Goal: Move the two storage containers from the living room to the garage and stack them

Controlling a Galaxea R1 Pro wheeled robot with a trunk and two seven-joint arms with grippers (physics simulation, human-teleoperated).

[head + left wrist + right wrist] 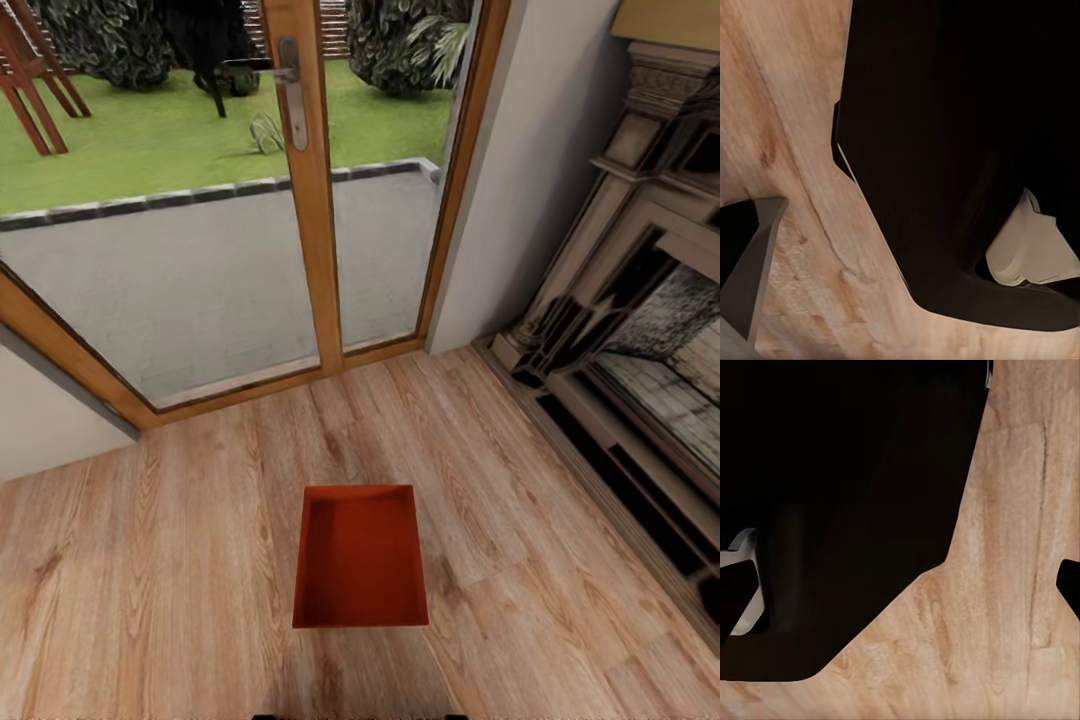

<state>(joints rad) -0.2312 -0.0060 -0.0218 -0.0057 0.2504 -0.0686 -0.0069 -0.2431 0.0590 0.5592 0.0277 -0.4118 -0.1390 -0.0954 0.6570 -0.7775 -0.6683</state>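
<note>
One red-orange storage container [360, 557] sits open side up on the living room's light wood-plank floor [150, 560], just ahead of me and centred in the head view. It looks empty. In the left wrist view a grey finger [754, 255] shows at the picture's edge over the planks, beside my black base [960, 150]. The right wrist view has a dark fingertip [1069, 585] at its edge, also beside the black base [832, 495]. Nothing lies between the fingers of either gripper. The garage is out of view.
Wood-framed glass doors [310, 200] stand shut beyond the container, with a patio and lawn outside. A grey-beige fireplace surround [640, 330] runs along the right. A white wall [530, 170] fills the corner between them. Bare planks lie left and right of the container.
</note>
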